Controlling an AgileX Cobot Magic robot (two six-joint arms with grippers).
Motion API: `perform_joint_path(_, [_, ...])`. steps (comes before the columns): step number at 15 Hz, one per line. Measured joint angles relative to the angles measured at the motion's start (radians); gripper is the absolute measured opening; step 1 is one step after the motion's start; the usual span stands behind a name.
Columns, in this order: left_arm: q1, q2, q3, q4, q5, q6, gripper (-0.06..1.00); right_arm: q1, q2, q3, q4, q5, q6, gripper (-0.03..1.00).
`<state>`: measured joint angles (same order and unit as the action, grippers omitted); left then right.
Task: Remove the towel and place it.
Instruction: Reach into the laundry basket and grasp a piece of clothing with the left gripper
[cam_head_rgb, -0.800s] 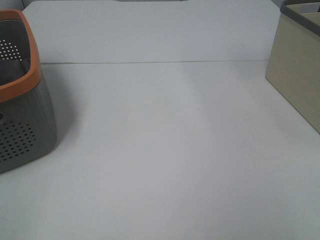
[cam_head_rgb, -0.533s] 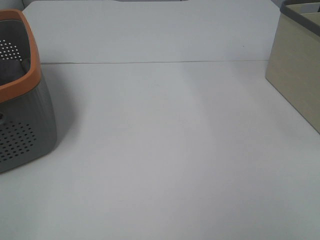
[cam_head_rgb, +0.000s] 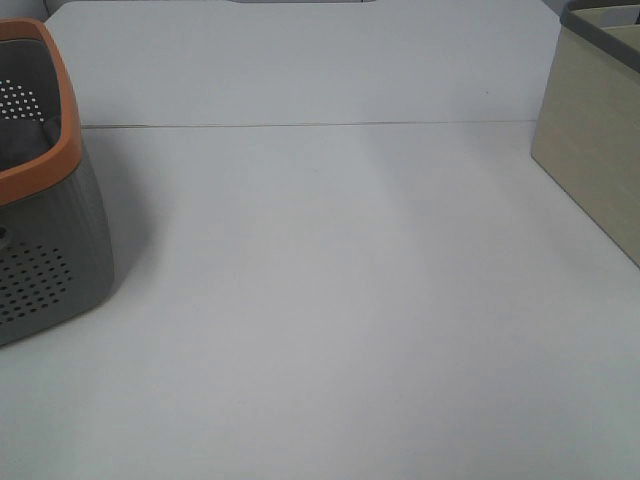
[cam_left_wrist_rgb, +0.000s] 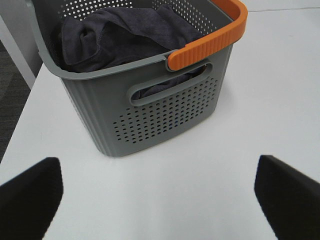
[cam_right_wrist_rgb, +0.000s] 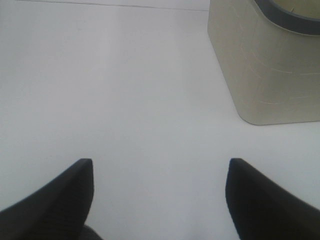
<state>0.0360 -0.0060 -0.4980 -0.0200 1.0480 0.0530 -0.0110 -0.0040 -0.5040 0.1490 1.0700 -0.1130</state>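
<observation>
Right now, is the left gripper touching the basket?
Apart. The left wrist view shows a strip of bare table between the open left gripper and the basket.

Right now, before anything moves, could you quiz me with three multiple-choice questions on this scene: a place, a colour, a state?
1. Where is the towel? A hanging from a gripper; B bunched inside the grey basket; C out of sight.
2. What colour is the basket's rim band? A blue; B green; C orange.
3. How does the left gripper stand? A open and empty; B shut on the towel; C shut on the basket.
Answers: B: dark cloth lies bunched in the basket. C: the band is plainly orange. A: its fingers stand wide apart with nothing between them.
</observation>
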Motion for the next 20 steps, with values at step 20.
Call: perform_joint_path(20, [0.0, 0.0, 0.0, 0.002, 0.0, -0.004, 0.98, 0.0, 0.0, 0.0, 0.0, 0.0, 0.0, 0.66])
